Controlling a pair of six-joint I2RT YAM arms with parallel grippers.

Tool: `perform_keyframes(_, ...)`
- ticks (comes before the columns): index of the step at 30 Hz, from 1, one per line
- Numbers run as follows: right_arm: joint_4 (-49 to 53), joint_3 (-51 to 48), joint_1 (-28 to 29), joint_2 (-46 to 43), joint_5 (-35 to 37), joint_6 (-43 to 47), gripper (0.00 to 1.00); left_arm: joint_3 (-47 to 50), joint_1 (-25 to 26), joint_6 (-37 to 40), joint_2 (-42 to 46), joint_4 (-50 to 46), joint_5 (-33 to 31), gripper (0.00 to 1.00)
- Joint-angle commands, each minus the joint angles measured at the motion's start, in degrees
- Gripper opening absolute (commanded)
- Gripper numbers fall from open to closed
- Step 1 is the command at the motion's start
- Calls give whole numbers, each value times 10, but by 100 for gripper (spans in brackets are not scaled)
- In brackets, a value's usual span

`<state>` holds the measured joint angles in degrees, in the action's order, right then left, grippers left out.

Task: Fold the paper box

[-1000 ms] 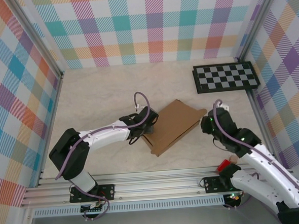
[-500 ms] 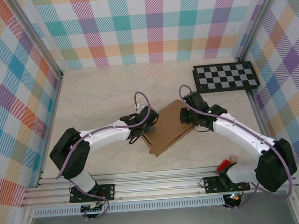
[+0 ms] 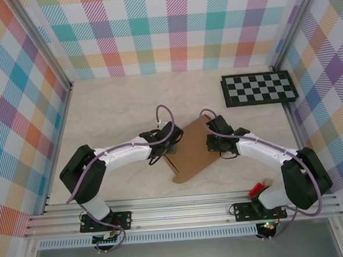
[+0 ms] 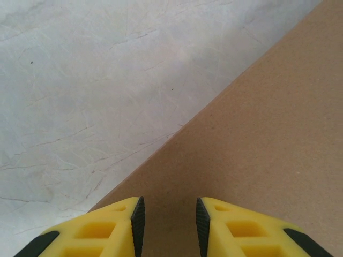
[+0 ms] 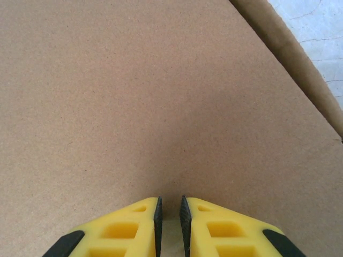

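Observation:
The paper box (image 3: 191, 157) is a plain brown cardboard mailer lying slantwise in the middle of the table. My left gripper (image 3: 172, 146) is at its left edge. In the left wrist view the left gripper (image 4: 169, 217) is open, held close over the cardboard (image 4: 268, 134) with nothing between its fingers (image 4: 138, 219). My right gripper (image 3: 209, 142) rests on the box's right part. In the right wrist view the right gripper (image 5: 169, 211) is shut, tips against the flat brown panel (image 5: 134, 107), with a folded edge (image 5: 292, 53) at the upper right.
A black-and-white checkerboard panel (image 3: 259, 88) lies at the back right. A small red object (image 3: 257, 189) sits by the right arm's base. Plaid walls (image 3: 171, 29) enclose the pale table (image 3: 117, 102) on three sides.
My right arm has swung in from the right side and its gripper has come down on the box's right part. The left gripper has hardly moved.

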<state>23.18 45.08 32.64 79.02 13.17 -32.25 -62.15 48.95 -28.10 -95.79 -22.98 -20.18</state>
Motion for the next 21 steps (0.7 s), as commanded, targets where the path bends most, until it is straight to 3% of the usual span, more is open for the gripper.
perform_keyframes(1, 26, 18, -2, -5, 15, 11, 20, -38, 7, 19, 44, -35, 23, 35)
perform_keyframes(3, 44, 33, -2, -21, 12, 14, 20, -47, 7, 21, 61, -43, 39, 36)
perform_keyframes(5, 65, 44, -2, -46, 6, 13, 22, -59, 2, 33, 76, -50, 39, 43)
perform_keyframes(11, 169, 84, -5, -140, 31, 40, 42, -127, -35, 109, 89, -96, 72, 51)
perform_keyframes(13, 196, 83, -10, -167, 27, 53, 43, -129, -36, 127, 90, -91, 88, 53)
perform_keyframes(16, 214, 59, -12, -207, 1, 52, 43, -123, -35, 140, 80, -73, 128, 53)
perform_keyframes(21, 184, -36, -22, -273, -56, -10, 47, -138, -35, 169, 29, -76, 137, 60)
